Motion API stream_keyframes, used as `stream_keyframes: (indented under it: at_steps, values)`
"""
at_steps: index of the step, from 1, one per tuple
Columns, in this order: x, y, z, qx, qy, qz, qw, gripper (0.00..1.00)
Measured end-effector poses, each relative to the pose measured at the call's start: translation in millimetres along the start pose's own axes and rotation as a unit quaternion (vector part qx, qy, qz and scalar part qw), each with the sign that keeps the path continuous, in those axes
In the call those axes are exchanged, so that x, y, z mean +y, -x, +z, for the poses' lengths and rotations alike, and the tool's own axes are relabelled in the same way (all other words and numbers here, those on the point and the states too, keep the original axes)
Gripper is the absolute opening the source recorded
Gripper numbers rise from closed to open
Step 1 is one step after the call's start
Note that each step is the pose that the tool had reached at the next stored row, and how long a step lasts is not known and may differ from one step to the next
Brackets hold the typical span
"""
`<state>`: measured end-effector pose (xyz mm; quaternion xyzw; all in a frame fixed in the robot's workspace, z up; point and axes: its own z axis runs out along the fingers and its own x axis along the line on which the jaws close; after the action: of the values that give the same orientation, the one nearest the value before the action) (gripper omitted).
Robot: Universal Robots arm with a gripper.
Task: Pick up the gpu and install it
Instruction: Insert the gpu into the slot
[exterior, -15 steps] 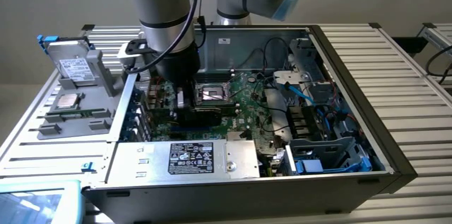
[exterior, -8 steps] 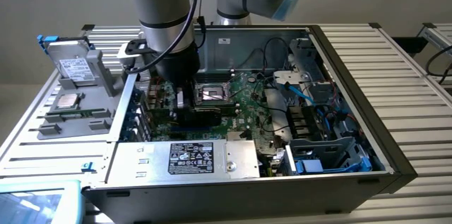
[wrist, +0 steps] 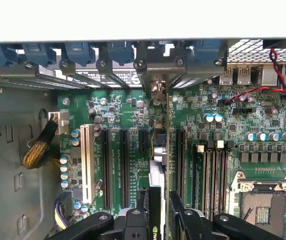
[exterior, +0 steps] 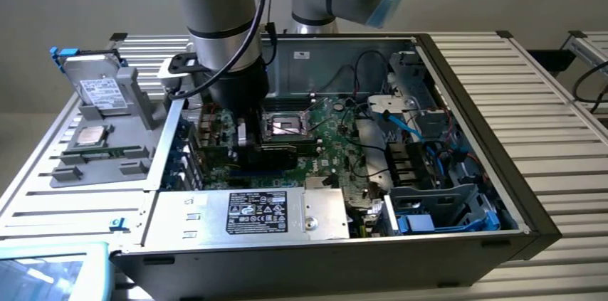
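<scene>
the gpu [wrist: 167,150] stands on edge inside the open computer case [exterior: 472,79], seen end-on in the wrist view as a thin green card with its cooler on one side and its silver bracket end toward the row of blue latches [wrist: 78,52] at the case's rear wall. the hand [wrist: 161,200] is opening around it – the black fingers [wrist: 145,212] sit on either side of the card. the card hangs over the green motherboard [wrist: 133,115], in line with the black expansion slots [wrist: 124,165] and well to one side of the white slot [wrist: 87,165]; whether its lower edge is in a slot cannot be told. the empty cpu socket [wrist: 265,207] lies on the card's other side. in the exterior view the arm [exterior: 223,9] reaches straight down into the case near its middle, beside that socket. on the exterior view's left, outside the case, a grey holder [exterior: 142,112] on the slatted counter [exterior: 542,87] carries a grey drive [exterior: 100,91] with a white label and a narrow ram stick [exterior: 100,150] – both well apart from the hand.
</scene>
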<state>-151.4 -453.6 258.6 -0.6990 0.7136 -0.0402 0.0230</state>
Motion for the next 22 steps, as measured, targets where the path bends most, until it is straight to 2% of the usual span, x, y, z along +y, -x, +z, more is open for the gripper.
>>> stream_keyframes:
  at_steps: [22]
  values:
    - [1.9, 0.5, 2.5, -0.0002, 0.0012, 0.004, 1.0, 0.27]
